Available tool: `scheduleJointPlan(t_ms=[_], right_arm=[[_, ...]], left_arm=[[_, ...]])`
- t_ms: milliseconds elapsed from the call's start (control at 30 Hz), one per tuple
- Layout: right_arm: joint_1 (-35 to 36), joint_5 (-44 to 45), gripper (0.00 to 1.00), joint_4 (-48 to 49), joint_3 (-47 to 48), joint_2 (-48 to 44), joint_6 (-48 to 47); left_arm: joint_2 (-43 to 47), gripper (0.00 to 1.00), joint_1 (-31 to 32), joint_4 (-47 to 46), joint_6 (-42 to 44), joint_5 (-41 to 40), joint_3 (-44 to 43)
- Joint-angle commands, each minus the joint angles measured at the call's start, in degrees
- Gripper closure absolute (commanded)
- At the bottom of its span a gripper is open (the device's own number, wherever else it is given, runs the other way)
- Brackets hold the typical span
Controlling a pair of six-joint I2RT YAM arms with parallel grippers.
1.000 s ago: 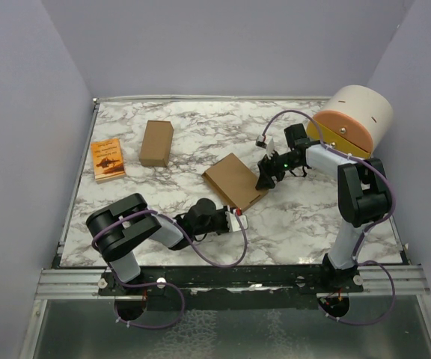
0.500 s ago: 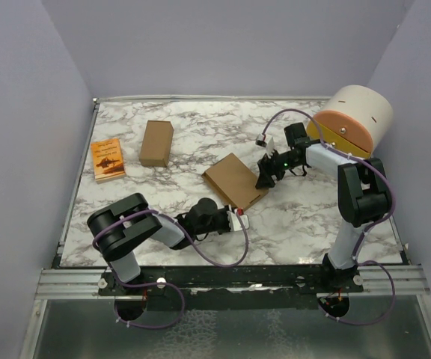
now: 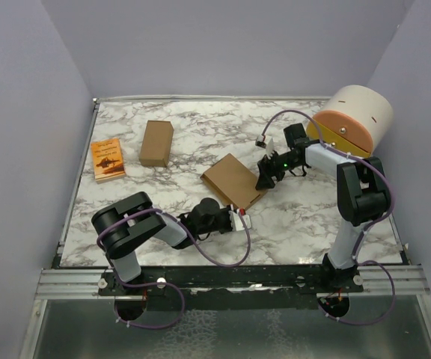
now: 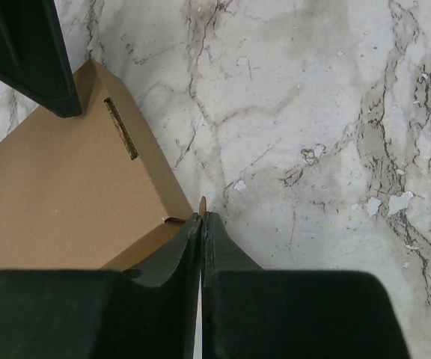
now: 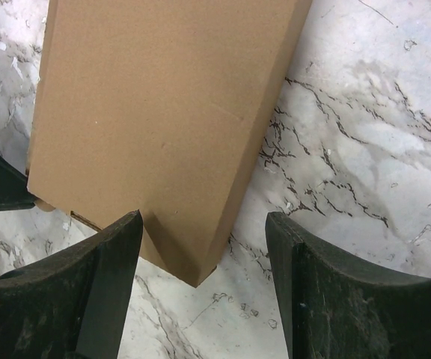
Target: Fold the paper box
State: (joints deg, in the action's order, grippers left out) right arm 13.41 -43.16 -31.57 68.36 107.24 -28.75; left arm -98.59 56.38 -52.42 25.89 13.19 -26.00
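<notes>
Pinches the left gripper [image 4: 203, 217] fully together, with a thin brown sliver of cardboard caught edge-on between the tips. Meets the paper box [image 4: 66, 194] right there, at its near corner, beside a small folded flap [image 4: 152, 238] and a narrow slot [image 4: 122, 129] cut close to the box's edge. Lies low over the marble tabletop [image 4: 313, 112], reaching in from the near edge.

Spreads the right gripper [image 5: 204, 218] wide, with one dark finger [image 5: 99, 284] on each side of the box's neighbouring corner, so that the corner points into the gap. Clamps nothing there. Cannot tell from the right wrist view whether either finger touches the cardboard.

Between the two grippers: the box lying flat, a shallow plain brown rectangle with its top closed over. Sits about the middle of the tabletop, a little toward the right edge, turned diagonal to all four edges.

Farther out, toward the far-left corner and well apart from the task's box: a narrower brown box [image 3: 156, 143], also lying flat. Beside that, near the left edge: a small orange booklet [image 3: 108, 159], face up. At the far-right corner, just behind the right arm: a large round drum [image 3: 354, 120], cream on its curved wall, with an orange face turned toward the tabletop's middle.
</notes>
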Motion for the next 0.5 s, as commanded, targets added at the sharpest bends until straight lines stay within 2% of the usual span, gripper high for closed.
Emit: scheduleJointPlan(t_ms=[0, 467], right_arm=[[-0.2, -0.5, 0.32, -0.5, 1.5, 1.1, -0.6], [-0.2, 0.0, 0.33, -0.3, 1.2, 1.9, 0.6]], left_arm=[[0.4, 0.99, 0.5, 0.4, 0.1, -1.9, 0.2], [1.0, 1.00, 0.5, -1.0, -4.1, -3.6, 2.7]])
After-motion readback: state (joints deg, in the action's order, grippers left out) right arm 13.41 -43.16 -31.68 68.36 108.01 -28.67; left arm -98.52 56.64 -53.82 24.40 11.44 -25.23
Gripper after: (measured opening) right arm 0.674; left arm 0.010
